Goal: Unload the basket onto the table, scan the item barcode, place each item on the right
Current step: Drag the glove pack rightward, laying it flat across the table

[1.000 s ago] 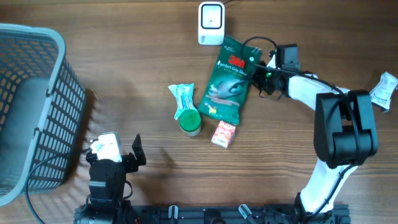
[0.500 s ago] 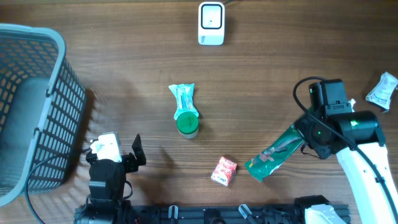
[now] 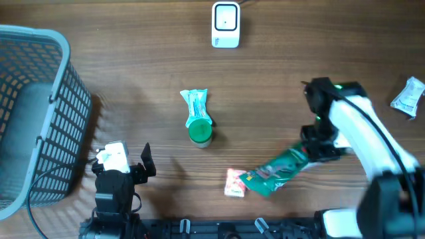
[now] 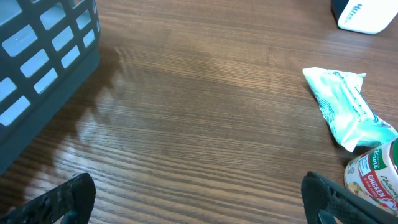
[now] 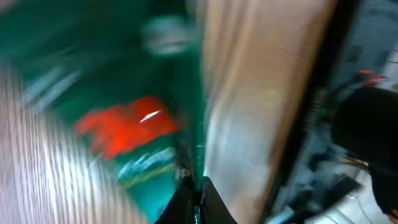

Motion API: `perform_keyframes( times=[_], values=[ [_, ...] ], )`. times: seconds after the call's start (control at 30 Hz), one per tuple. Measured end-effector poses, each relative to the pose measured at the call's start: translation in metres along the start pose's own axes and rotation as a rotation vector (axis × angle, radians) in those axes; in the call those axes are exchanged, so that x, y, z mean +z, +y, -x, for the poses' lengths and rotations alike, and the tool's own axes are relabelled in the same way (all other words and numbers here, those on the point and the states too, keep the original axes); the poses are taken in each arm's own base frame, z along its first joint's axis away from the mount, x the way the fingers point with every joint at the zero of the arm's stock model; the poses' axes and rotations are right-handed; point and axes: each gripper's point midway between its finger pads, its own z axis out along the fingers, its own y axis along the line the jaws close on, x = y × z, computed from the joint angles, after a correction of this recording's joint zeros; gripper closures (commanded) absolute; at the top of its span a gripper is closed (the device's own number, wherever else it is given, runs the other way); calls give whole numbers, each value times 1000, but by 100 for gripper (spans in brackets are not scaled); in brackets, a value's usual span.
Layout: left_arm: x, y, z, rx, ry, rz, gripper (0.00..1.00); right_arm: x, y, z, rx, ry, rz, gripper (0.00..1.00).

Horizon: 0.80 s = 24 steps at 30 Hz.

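The item is a green flat package [image 3: 275, 171] with white print, held tilted low over the front right of the table. My right gripper [image 3: 317, 150] is shut on its right end. In the blurred right wrist view the jaws [image 5: 198, 186] pinch the edge of the green package [image 5: 124, 93]. The white barcode scanner [image 3: 225, 25] stands at the back middle, far from the package; its corner shows in the left wrist view [image 4: 367, 12]. My left gripper [image 3: 129, 161] rests at the front left, open and empty over bare wood [image 4: 199, 199].
A grey basket [image 3: 40, 99] fills the left side [image 4: 43, 56]. A teal packet [image 3: 194, 103] and a green-lidded can [image 3: 201, 131] lie mid-table. A small red box [image 3: 234, 180] sits by the package's lower end. A white packet [image 3: 406, 96] lies at the right edge.
The right arm has carried the green package from beside the scanner down to the front right, then swung its free end left toward the red box. The left arm has not moved.
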Motion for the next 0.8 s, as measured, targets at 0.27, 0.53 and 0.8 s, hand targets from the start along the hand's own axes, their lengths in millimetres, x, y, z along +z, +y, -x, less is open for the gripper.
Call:
perform_keyframes(
  times=[0.27, 0.53, 0.8],
  values=[
    [0, 0, 0, 0, 0, 0, 0, -31, 69, 20, -79, 77, 59, 96],
    [0, 0, 0, 0, 0, 0, 0, -88, 59, -26, -378, 346, 150, 96],
    [0, 0, 0, 0, 0, 0, 0, -54, 42, -40, -23, 443, -62, 96]
  ],
)
